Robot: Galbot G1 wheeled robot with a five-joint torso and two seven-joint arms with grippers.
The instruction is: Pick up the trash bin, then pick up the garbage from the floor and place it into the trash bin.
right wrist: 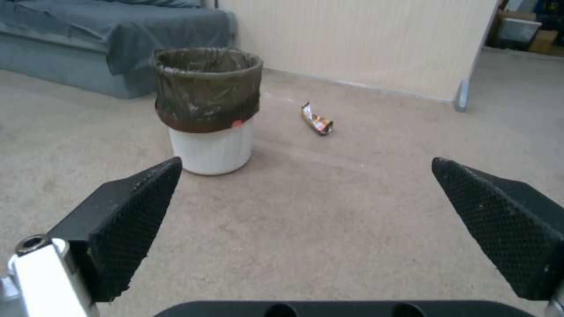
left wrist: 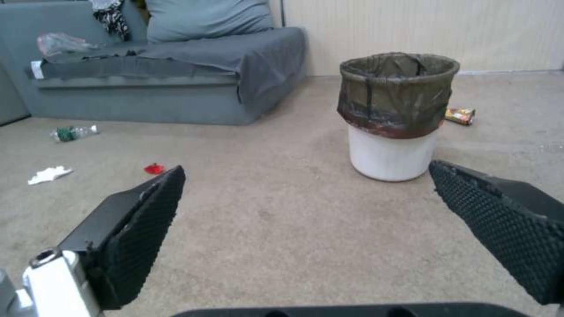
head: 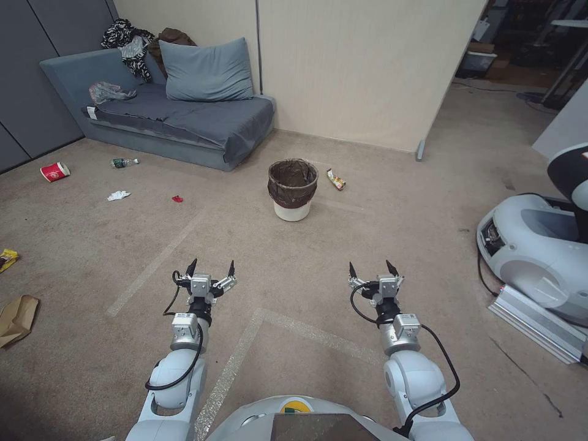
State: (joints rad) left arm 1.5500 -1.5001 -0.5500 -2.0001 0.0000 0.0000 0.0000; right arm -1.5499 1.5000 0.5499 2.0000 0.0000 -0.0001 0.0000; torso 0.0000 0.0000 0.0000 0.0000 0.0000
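Ahead, the small round white plastic trash bin (head: pixel 293 190) with a dark brown bag liner folded over its rim is seen standing upright on the beige carpet, near the corner of the low grey sofa (head: pixel 177 116) and well apart from both grippers. Its inside is hidden by the liner's shadow, so what it holds cannot be told. A crumpled yellow snack wrapper (head: pixel 335 179) lies just beside the bin on the robot's right; its print is too small to be read.

The left gripper (head: pixel 211 268) is held above the bare carpet with its fingers spread wide, nothing between them. The right gripper (head: pixel 370 268) is held likewise, spread and empty. In both wrist views the finger bases are cut off by the frame.

To the robot's left, more litter is scattered on the floor: a red-and-white paper cup (head: pixel 55 171) on its side, a clear bottle with a green label (head: pixel 124 162), a white tissue (head: pixel 118 195) and a small red scrap (head: pixel 177 198) whose kind cannot be made out. A brown paper bag (head: pixel 17 318) and another yellow wrapper (head: pixel 7 259) are partly cut off at the edge of the head view. A greyish translucent plastic bag (head: pixel 109 92) rests on the sofa. A second white robot base (head: pixel 539 251) stands on the right, partly cut off.
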